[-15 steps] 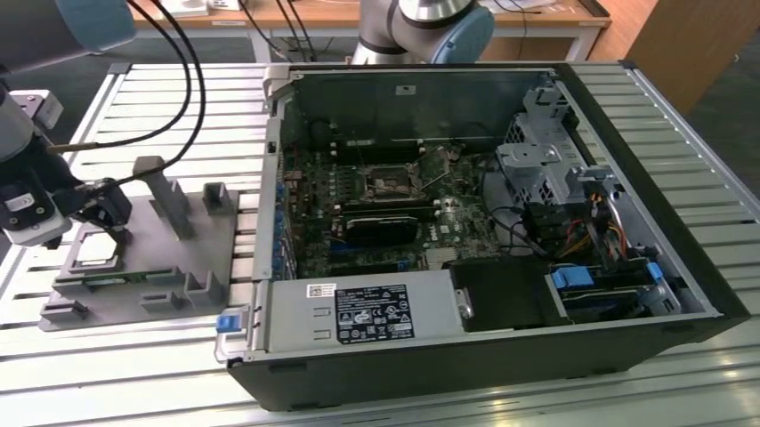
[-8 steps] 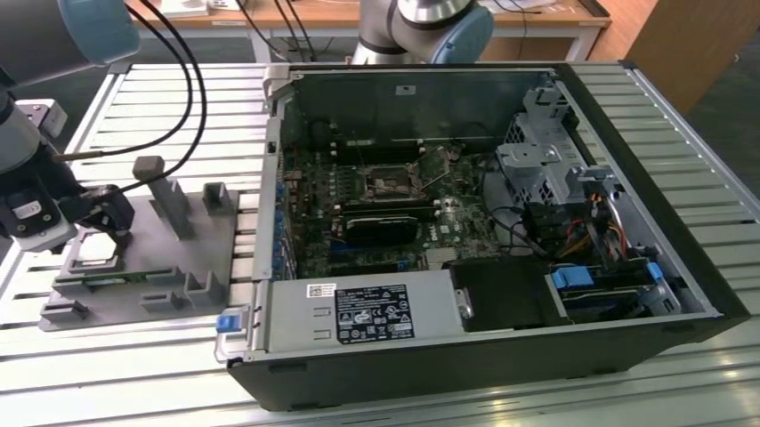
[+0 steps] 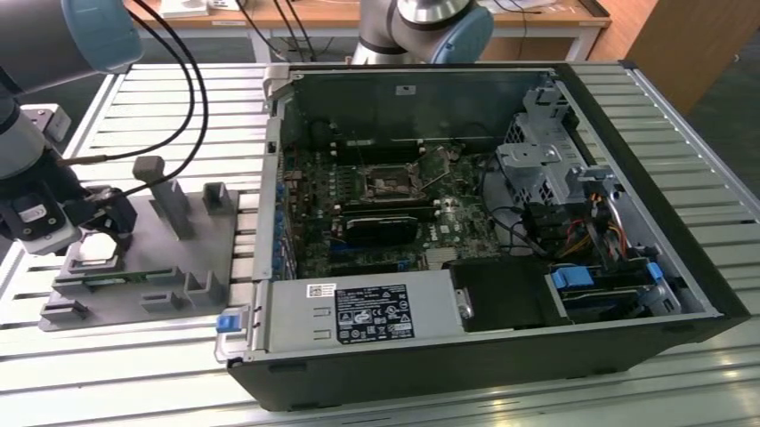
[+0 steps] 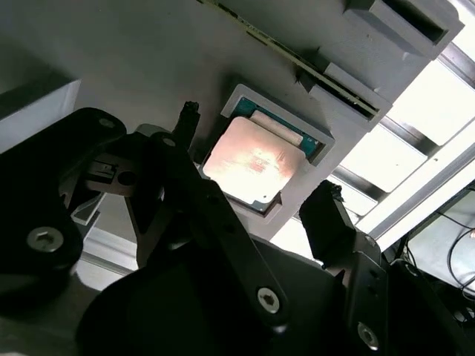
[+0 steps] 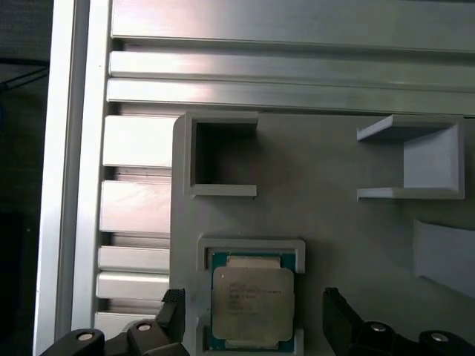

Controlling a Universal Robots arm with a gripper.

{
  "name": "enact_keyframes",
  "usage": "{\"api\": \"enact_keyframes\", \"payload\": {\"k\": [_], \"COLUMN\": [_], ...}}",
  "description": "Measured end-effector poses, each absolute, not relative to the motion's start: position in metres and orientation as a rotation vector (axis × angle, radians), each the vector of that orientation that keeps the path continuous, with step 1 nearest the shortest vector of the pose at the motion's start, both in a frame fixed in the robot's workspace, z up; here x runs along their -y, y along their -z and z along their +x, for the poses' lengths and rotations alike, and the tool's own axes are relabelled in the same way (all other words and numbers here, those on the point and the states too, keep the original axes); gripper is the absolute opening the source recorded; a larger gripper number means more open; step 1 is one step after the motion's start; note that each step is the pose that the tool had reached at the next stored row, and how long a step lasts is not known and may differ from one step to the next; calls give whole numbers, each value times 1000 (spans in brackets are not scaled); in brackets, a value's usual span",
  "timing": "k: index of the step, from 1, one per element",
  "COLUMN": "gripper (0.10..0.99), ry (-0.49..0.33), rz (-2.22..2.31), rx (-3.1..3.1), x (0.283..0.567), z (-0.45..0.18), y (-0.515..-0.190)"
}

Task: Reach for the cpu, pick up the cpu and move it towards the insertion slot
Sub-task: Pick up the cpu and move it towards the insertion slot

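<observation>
The black two-fingered gripper [image 4: 258, 154] hangs open, one finger on each side of the small square silvery-topped cpu [image 5: 252, 308], which lies flat in its framed pocket on the grey plastic fixture plate [image 5: 326, 222], well apart from the dark metal-framed insertion slot [image 3: 390, 184] inside the open black computer case [image 3: 475, 374].

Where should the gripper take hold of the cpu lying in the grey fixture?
The cpu lies flat in a shallow pocket of the fixture plate, so it is probably best to pinch its two opposite thin edges from straight above. The open gripper straddles those edges.
</observation>
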State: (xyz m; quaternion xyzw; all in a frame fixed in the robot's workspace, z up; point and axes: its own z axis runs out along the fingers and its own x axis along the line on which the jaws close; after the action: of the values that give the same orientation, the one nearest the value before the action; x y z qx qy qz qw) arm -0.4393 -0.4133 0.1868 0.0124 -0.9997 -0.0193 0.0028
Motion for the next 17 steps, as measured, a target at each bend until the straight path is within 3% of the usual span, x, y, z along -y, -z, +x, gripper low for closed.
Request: {"api": "enact_keyframes", "payload": {"k": [3, 4, 9, 10, 17], "gripper": [808, 741, 725, 655, 655], "ry": [60, 60, 60, 60, 61], "rz": [44, 47, 67, 67, 67], "rx": [3135, 3135, 3134, 3134, 3134], "x": [413, 413, 413, 413, 412], "z": [-439, -439, -440, -440, -440], "y": [-186, -186, -185, -185, -184]}}
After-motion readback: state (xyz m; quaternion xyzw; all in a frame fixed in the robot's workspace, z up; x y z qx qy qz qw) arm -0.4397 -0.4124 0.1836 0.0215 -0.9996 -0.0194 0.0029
